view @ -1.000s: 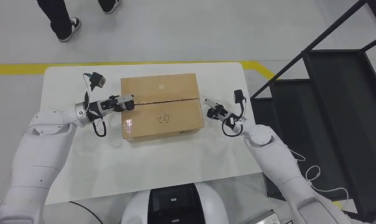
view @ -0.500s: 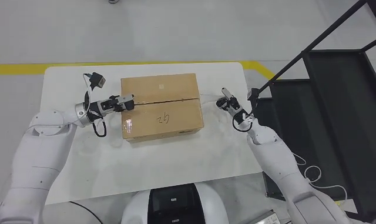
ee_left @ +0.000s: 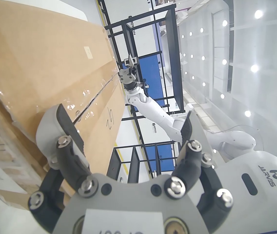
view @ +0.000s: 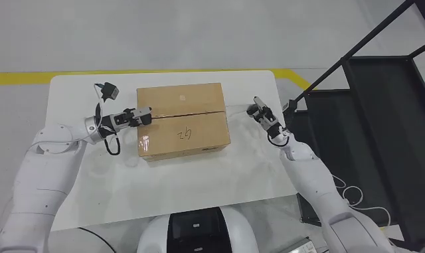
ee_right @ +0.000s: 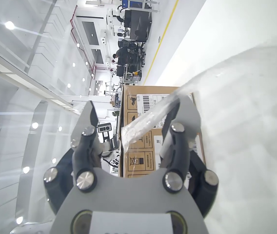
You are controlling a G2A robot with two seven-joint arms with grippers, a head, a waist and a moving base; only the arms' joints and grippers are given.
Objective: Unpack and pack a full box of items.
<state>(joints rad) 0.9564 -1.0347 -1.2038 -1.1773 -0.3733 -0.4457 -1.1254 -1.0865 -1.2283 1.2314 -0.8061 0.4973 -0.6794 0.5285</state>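
The tape strip (ee_right: 148, 120) clings to one of the right gripper's (ee_right: 137, 104) spread fingers, stretching straight ahead to the box (ee_right: 141, 161), while the left gripper (ee_left: 125, 113) also gapes wide.

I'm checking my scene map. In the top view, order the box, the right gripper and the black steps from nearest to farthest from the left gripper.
1. Box, right at the left gripper fingertips.
2. Right gripper, past the box's opposite end.
3. Steps, farthest, off to the robot's right.

Matt cardboard box (view: 184, 120), glossy clear tape (ee_right: 150, 120)
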